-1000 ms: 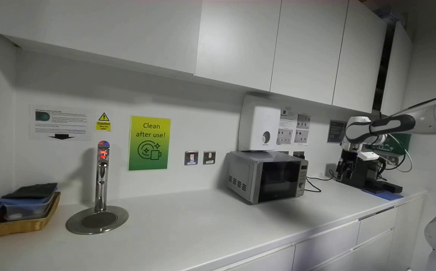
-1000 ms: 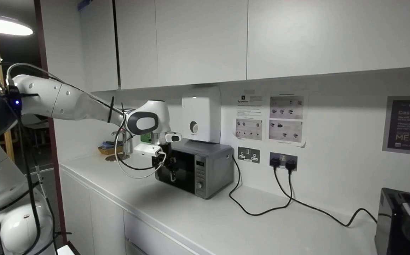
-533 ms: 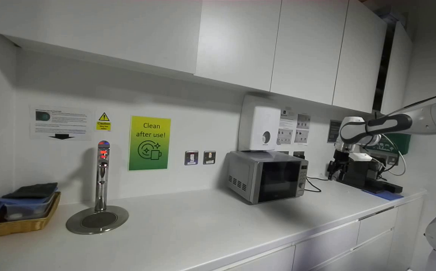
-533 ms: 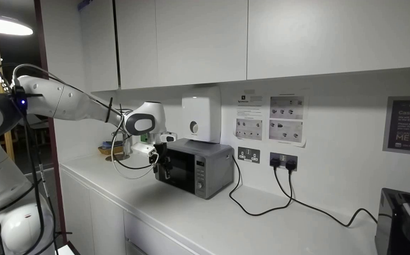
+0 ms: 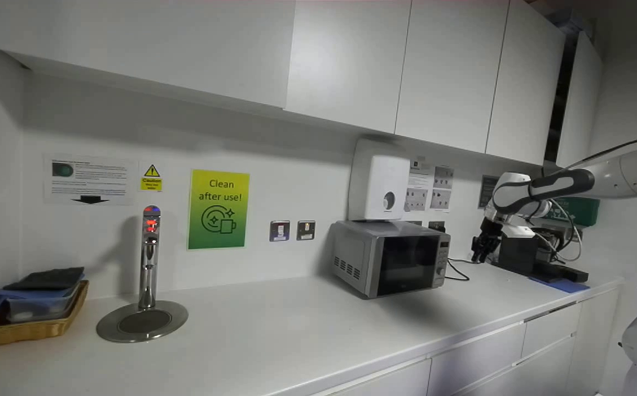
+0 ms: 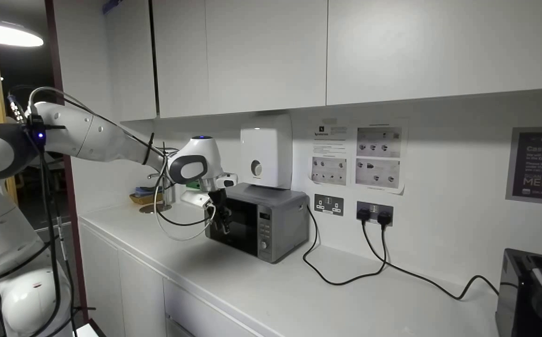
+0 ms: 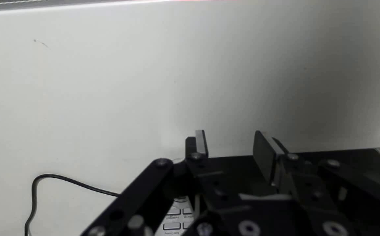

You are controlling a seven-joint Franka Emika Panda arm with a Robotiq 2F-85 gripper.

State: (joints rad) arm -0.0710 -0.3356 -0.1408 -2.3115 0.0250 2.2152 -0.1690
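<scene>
The jaws stand parted, near the door of the grey microwave (image 6: 263, 221) on the white bench (image 6: 331, 304).

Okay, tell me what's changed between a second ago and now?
In an exterior view, the gripper has shifted left across the picture and tilted. Nothing was taken hold of: its fingers stand apart. The microwave, tap and basket stayed put.
</scene>
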